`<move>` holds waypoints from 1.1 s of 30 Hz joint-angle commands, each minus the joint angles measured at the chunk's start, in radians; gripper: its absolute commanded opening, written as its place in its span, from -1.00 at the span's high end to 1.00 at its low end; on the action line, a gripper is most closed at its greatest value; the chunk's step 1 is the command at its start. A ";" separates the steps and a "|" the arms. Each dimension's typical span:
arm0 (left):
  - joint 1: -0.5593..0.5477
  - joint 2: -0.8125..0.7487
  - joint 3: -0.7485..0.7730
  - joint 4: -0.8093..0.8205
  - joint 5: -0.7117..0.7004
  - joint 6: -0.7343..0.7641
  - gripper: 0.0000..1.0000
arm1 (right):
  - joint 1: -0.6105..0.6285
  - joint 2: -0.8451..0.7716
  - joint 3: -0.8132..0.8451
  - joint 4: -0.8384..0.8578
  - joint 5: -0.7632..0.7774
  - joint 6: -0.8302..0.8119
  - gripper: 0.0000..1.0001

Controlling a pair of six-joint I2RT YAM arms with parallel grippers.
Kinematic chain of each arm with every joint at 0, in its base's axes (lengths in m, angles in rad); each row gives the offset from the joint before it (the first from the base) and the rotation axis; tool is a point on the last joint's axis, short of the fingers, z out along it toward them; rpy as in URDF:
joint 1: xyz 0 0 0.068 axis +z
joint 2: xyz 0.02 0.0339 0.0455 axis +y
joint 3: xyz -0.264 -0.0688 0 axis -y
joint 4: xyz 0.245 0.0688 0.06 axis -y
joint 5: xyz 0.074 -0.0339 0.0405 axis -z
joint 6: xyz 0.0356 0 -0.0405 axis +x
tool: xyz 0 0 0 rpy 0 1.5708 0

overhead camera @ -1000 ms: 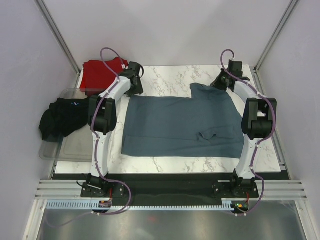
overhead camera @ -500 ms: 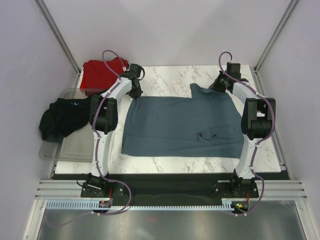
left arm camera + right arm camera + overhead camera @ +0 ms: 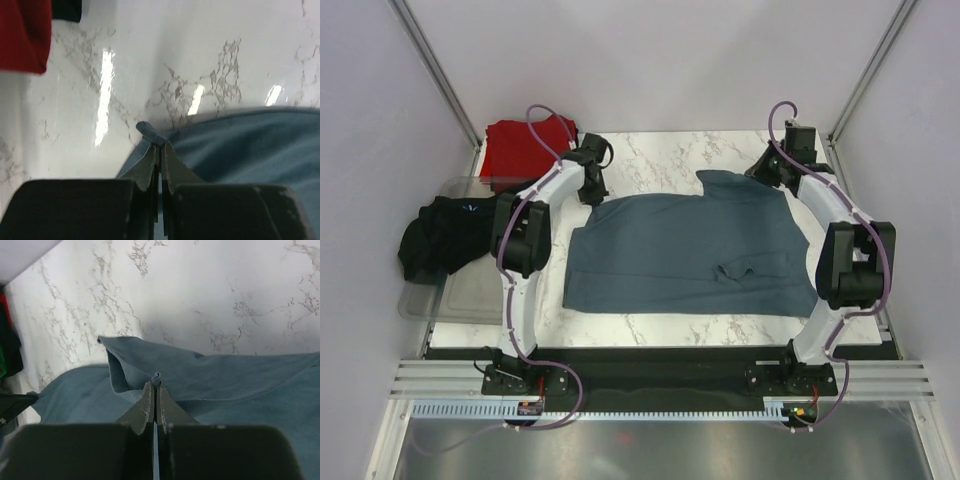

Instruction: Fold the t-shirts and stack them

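The slate blue-grey t-shirt (image 3: 690,245) lies spread across the middle of the marble table. My left gripper (image 3: 592,195) is shut on its far left corner, and a small fold of cloth pokes out past the pinched tips (image 3: 158,145). At the far right corner my right gripper (image 3: 772,178) is shut on a bunched piece of the same shirt (image 3: 225,380), the tips (image 3: 154,385) closed around a little curl of hem. The red t-shirt (image 3: 515,145) sits at the far left corner of the table. The black t-shirt (image 3: 445,235) is crumpled on the left.
A clear grey plastic tray (image 3: 470,290) lies on the table's left part, jutting over the edge, with the black shirt partly on it. Grey walls stand close on both sides and behind. Bare marble (image 3: 670,150) shows beyond the blue shirt's far edge.
My left gripper has shut on the blue shirt's far left corner. The right arm has shifted outward to the right, and the shirt's far edge has drawn up slightly.
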 commanded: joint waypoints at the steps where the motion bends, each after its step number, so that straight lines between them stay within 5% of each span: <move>1: -0.004 -0.125 -0.058 -0.015 -0.024 -0.014 0.96 | 0.003 -0.121 -0.050 0.005 0.002 -0.028 1.00; 16: -0.006 -0.376 -0.308 -0.017 -0.074 0.025 0.96 | 0.001 -0.477 -0.375 -0.069 0.054 -0.058 1.00; 33: -0.032 -0.474 -0.353 -0.004 -0.163 0.112 0.96 | -0.022 -0.717 -0.438 -0.260 0.097 -0.067 1.00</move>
